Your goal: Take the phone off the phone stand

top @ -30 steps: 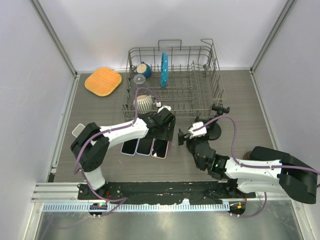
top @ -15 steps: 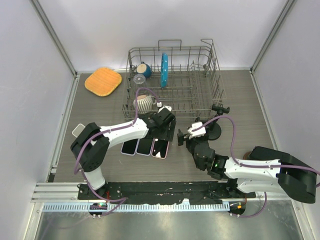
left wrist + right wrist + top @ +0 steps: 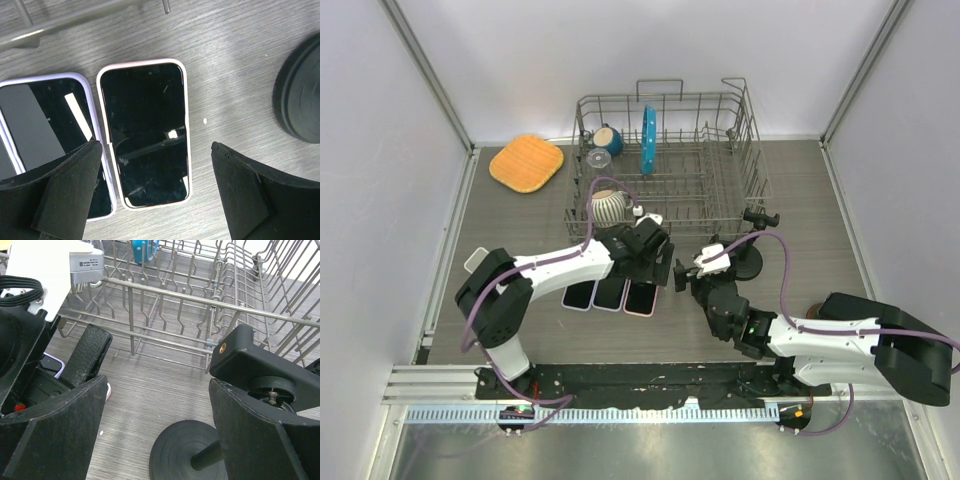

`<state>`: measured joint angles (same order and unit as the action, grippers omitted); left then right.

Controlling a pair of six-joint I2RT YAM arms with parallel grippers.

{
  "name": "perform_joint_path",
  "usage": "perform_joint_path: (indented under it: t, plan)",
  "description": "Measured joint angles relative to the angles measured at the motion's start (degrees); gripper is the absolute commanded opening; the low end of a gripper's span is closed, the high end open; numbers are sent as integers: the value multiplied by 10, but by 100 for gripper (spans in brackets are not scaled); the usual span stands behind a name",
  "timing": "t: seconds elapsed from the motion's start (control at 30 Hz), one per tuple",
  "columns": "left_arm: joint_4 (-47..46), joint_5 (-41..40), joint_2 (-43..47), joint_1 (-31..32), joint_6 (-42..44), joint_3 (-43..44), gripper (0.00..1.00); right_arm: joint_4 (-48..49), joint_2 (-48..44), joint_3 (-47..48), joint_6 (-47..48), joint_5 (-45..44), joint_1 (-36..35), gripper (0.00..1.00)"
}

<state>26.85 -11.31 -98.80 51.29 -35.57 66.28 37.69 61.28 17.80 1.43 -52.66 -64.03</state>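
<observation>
Phone (image 3: pixel 145 132), pink case: lies flat, screen up, on the desk (image 3: pixel 240 60) below the left pincer (image 3: pixel 155 152), whose fingers are spread and empty. Judged off the phone stand (image 3: pixel 185 450). To finish well, lift straight up without nudging it. Right pincer (image 3: pixel 157 390) is spread, facing the stand. Left wrist view shows a second phone (image 3: pixel 50 135) just beside; the top view shows more of a third phone (image 3: pixel 578 294), just a sliver here.

The counter (image 3: pixel 240 60) shows grey wood grain with a matt finish. The phone (image 3: pixel 145 132) has a glossy black glass screen, smudged and finely scratched, in a smooth pale pink case. The phone stand (image 3: pixel 180 445) is matt black plastic. The dish rack (image 3: pixel 200 300) is dull grey metal wire. The orange pad (image 3: pixel 526 163) looks like ribbed cloth.
</observation>
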Motion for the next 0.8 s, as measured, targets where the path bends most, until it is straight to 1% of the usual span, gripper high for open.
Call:
perform_joint_path:
  t: [0.07, 0.2, 0.3, 0.43, 0.6, 0.8]
  plan:
    - [7, 0, 10, 2, 0, -3, 100, 0, 2, 1, 0, 2, 0, 88]
    - [19, -11, 52, 4, 0, -8, 100, -15, 8, 10, -3, 20, 0, 88]
    - [27, -29, 103, 4, 3, -7, 100, -39, 26, 27, -5, 48, 0, 88]
    - [38, -57, 193, -5, 17, -6, 100, -70, 50, 55, -15, 93, 0, 88]
    - [52, -83, 294, -47, 41, 1, 100, -108, 70, 92, -30, 136, 0, 89]
    - [80, -111, 389, -110, 86, 1, 100, -179, 105, 146, -52, 163, 5, 88]
